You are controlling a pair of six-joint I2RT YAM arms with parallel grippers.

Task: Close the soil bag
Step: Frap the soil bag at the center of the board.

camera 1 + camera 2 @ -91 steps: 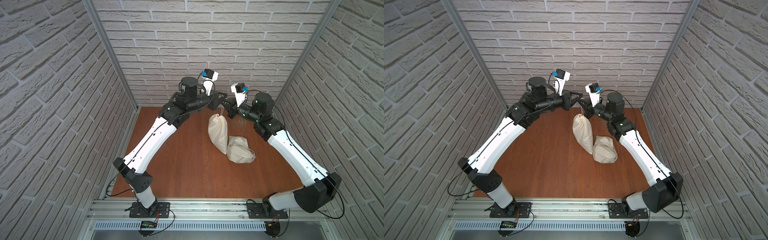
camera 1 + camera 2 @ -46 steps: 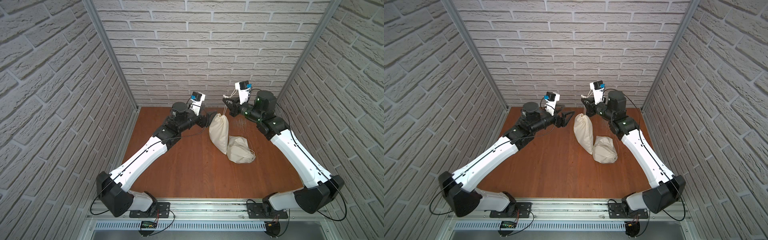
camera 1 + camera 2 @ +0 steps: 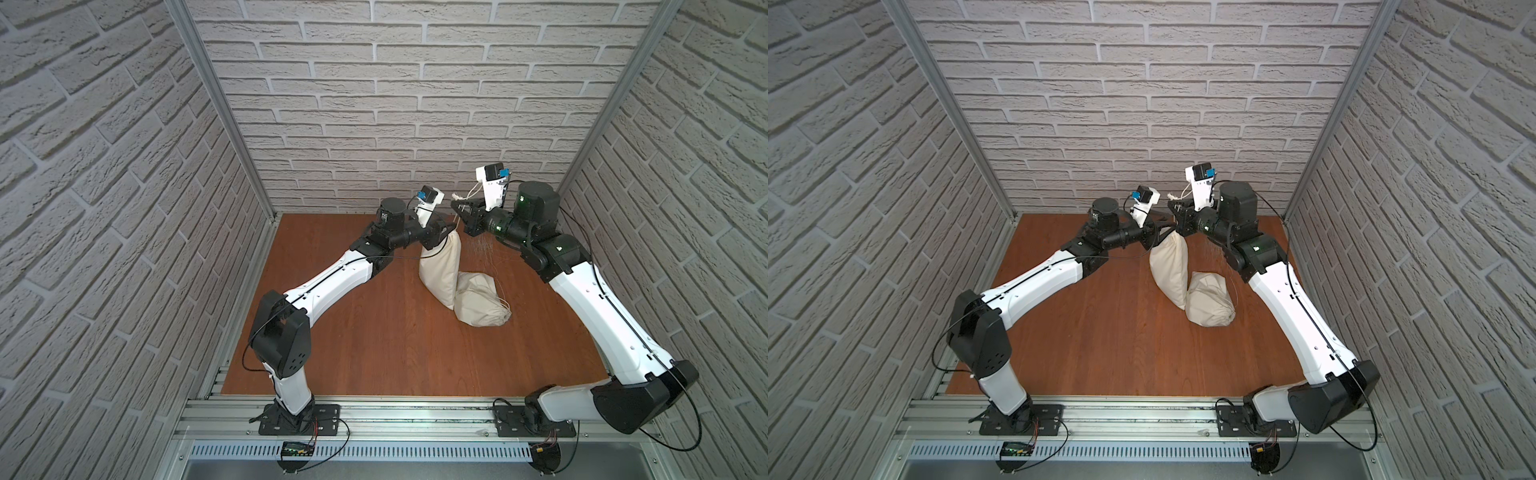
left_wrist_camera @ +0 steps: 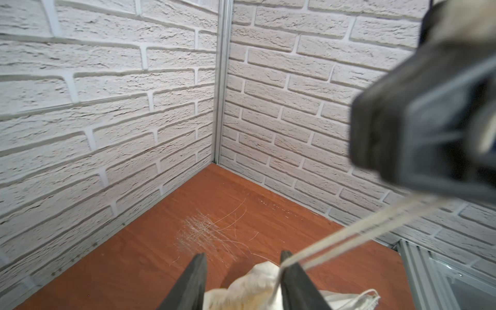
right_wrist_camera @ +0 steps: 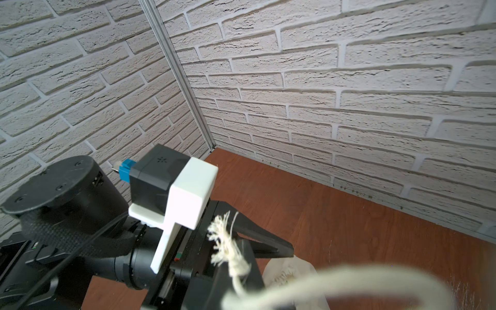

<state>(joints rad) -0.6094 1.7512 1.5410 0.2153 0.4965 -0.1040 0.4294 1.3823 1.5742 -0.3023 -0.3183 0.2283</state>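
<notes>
Soil bag = cream cloth drawstring sack (image 3: 440, 266) (image 3: 1169, 266), upright and tilted, with a plump lower body and a top gathered into a narrow puckered neck. The mouth looks drawn in. Its base touches a second cream cloth sack lying on its side (image 3: 478, 305) (image 3: 1208, 305), on that sack's left-arm side. The neck rises behind the lying sack, toward the back wall.

Cream twisted drawstring cord (image 4: 362, 230) runs taut as a doubled line from the neck up to the right gripper. Its frayed end (image 5: 228, 241) sticks out loose, and a blurred loop of it fills the near part of the right wrist view.

Left gripper (image 3: 451, 230) (image 3: 1165, 228) (image 4: 243, 257) is at the neck, above and behind the lying sack. Jaws are about half apart and straddle the gathered cloth. The cloth and cord lie against one finger (image 4: 291, 271), with a gap to the other at the tips. Whether they press deeper in is not clear.

Right gripper (image 3: 459, 206) (image 3: 1173, 205) sits just above the left gripper and further from the lying sack. It is closed tight, pinching the cord.

Both sacks sit on a reddish-brown wooden tabletop (image 3: 374, 332). Pale scratch marks (image 4: 206, 230) (image 3: 484, 245) lie behind the lying sack.
</notes>
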